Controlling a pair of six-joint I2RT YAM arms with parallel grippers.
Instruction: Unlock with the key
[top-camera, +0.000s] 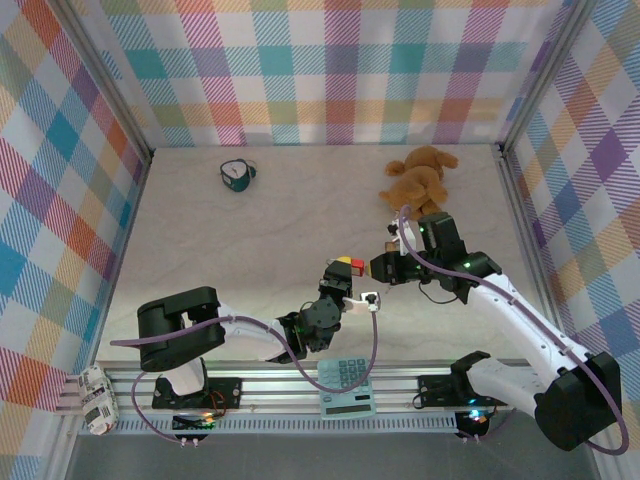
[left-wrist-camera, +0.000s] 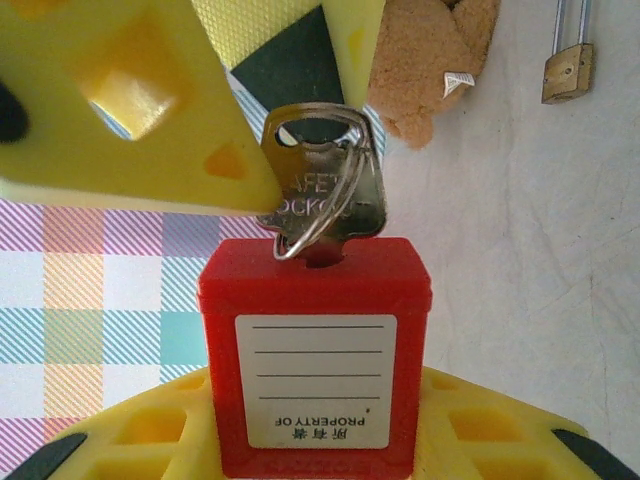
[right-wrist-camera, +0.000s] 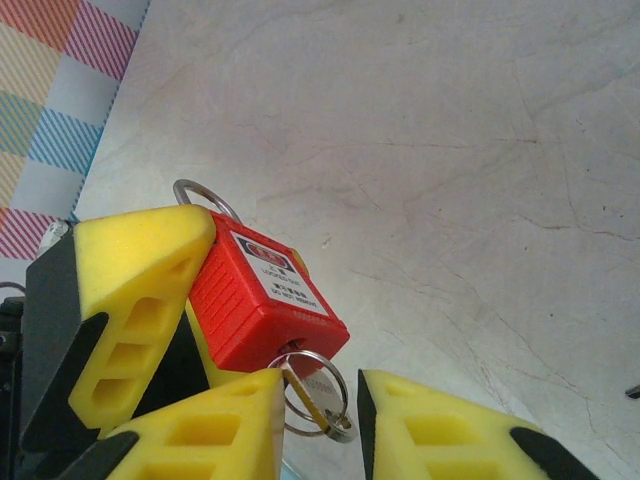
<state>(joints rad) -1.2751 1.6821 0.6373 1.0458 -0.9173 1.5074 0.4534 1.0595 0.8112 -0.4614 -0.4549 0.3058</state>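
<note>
The red padlock (top-camera: 350, 266) is held off the table, my left gripper (top-camera: 343, 288) shut on its body. In the left wrist view its white label faces me and the yellow fingers (left-wrist-camera: 150, 435) clamp its lower part (left-wrist-camera: 315, 340). A silver key (left-wrist-camera: 322, 190) with a ring sits in the keyhole. My right gripper (top-camera: 386, 268) is at the key. In the right wrist view the key head (right-wrist-camera: 325, 398) lies between the right gripper's (right-wrist-camera: 320, 388) jaws, touching the left finger (right-wrist-camera: 210, 425). A gap shows to the right finger (right-wrist-camera: 450, 430). The metal shackle (right-wrist-camera: 205, 195) sticks out behind.
A brown teddy bear (top-camera: 421, 176) lies at the back right, just beyond the right arm. A teal object (top-camera: 237, 176) sits at the back left. A calculator (top-camera: 347, 386) rests on the near rail. A small brass padlock (left-wrist-camera: 568, 70) lies on the table.
</note>
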